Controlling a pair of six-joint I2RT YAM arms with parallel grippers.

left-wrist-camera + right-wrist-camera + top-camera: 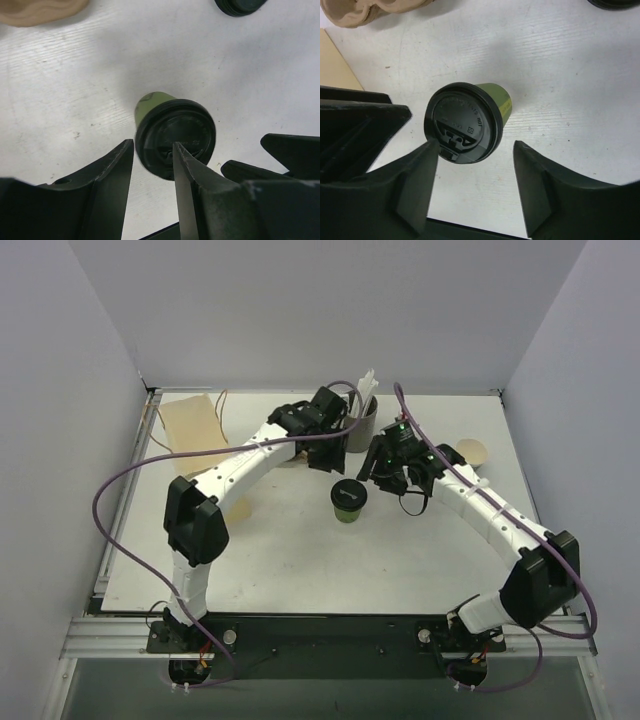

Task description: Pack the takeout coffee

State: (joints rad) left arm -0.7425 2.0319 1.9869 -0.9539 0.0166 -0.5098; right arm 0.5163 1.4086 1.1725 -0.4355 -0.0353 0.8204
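Near the middle of the white table (280,550) stood the takeout coffee (350,501), upright, its green paper wall showing under the round black lid (462,122). On either side of it hung a gripper, neither of them holding it. The left gripper (325,458) was just behind and to the left of the cup. Its fingers (114,167) were parted with bare table between them, and in the left wrist view the lid sat partly behind one fingertip. The right gripper (393,483) was close on the cup's right, with its fingers (422,165) spread less wide than the lid. One tip overlapped the lid's rim in the right wrist view, though contact could not be judged, and the other stood clear. A grey cup of white straws (360,422) stood behind the left gripper, and a brown paper bag (190,425) lay at the far left.
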